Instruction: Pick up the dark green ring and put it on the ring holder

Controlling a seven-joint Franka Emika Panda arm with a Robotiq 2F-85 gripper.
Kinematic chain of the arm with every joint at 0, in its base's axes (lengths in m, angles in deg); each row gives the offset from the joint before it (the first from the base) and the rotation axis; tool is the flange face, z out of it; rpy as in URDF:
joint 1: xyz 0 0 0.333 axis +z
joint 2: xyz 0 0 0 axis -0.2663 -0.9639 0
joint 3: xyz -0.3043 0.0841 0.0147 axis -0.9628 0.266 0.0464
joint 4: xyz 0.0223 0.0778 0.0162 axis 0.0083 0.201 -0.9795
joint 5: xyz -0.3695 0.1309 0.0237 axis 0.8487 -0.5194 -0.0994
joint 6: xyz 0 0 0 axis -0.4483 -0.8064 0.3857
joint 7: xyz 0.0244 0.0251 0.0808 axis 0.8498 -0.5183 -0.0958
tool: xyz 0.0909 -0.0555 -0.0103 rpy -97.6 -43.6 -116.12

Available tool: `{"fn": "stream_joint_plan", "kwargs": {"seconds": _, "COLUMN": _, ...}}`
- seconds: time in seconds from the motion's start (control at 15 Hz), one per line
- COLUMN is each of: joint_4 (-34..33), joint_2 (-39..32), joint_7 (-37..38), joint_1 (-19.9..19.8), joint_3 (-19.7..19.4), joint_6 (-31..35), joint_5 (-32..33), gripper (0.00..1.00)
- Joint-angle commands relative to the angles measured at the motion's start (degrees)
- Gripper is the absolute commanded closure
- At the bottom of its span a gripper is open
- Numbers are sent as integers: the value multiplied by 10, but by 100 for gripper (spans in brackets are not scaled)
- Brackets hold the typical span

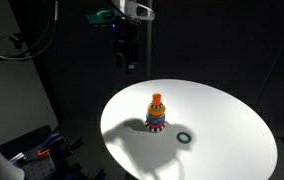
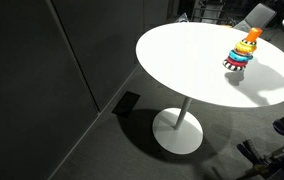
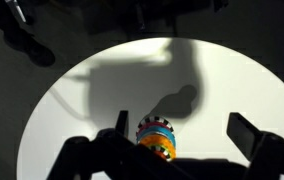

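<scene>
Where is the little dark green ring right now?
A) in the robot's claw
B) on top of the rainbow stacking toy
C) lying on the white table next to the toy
C: the dark green ring lies flat on the white table beside the ring holder, apart from it, while the gripper hangs empty above.

A bright table in a dark room

We see a round white pedestal table (image 2: 182,70), brightly lit, on a white disc-shaped foot (image 2: 178,132) over a dark grey floor (image 2: 72,150). Tall dark wall panels (image 2: 32,60) stand beside it.
</scene>
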Motion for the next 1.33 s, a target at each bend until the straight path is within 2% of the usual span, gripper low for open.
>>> {"fn": "stream_joint_plan", "kwargs": {"seconds": 0.0, "joint_4": -36, "joint_2": -50, "joint_7": 20, "joint_1": -17, "joint_3": -17, "joint_6": 10, "joint_5": 14, "gripper": 0}}
{"fn": "stream_joint_plan", "kwargs": {"seconds": 0.73, "joint_4": -95, "joint_2": -189, "joint_7": 82, "joint_1": -48, "joint_3": -63, "joint_6": 76, "joint_5": 20, "gripper": 0}}
{"fn": "stream_joint_plan", "kwargs": {"seconds": 1.27, "joint_4": -132, "joint_2": -245, "joint_7": 114, "joint_1": -54, "joint_3": -81, "joint_6": 104, "joint_5": 9, "gripper": 0}}
